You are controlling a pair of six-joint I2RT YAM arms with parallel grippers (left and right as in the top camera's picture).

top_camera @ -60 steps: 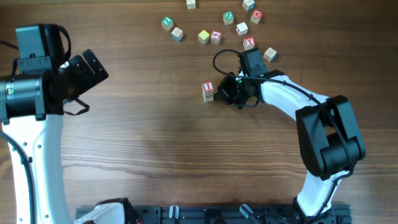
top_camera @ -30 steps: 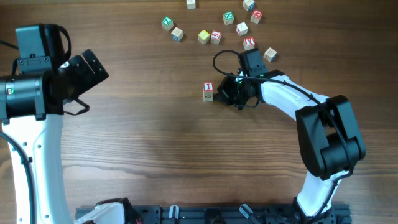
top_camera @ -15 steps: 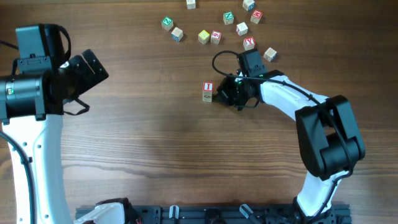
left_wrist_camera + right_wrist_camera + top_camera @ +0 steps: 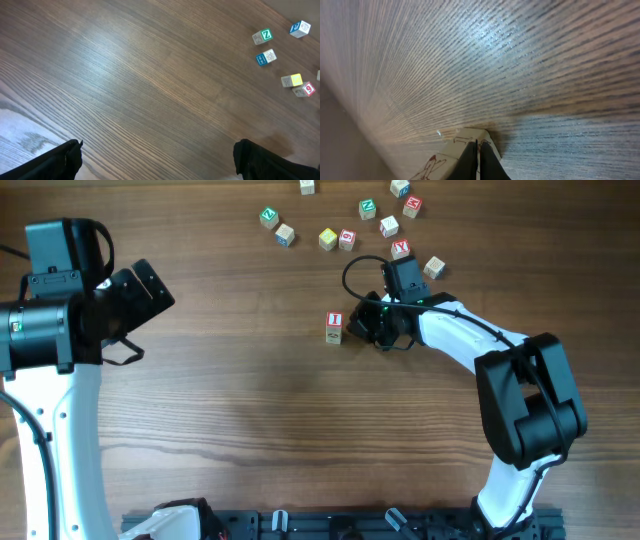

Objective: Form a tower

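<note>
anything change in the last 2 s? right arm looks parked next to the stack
Hardly anything. The right fingers, shut, edged slightly toward the far side of the table beside the tower. Nothing was gripped or released. The tower, the loose cubes and the open left fingers stayed put.

The table (image 4: 250, 400) is dark brown with fine streaked wood grain. The tower (image 4: 334, 327) has pale bare-wood sides and a white top face with a red frame and a red letter I. Among the loose cubes, the green cube (image 4: 268, 217) carries a white Z, the yellow cube (image 4: 328, 239) has a plain bright face, and the red-lettered cube (image 4: 401, 249) shows a Y on white. The left arm (image 4: 55, 430) and right arm (image 4: 455, 340) are white with black joints
</note>
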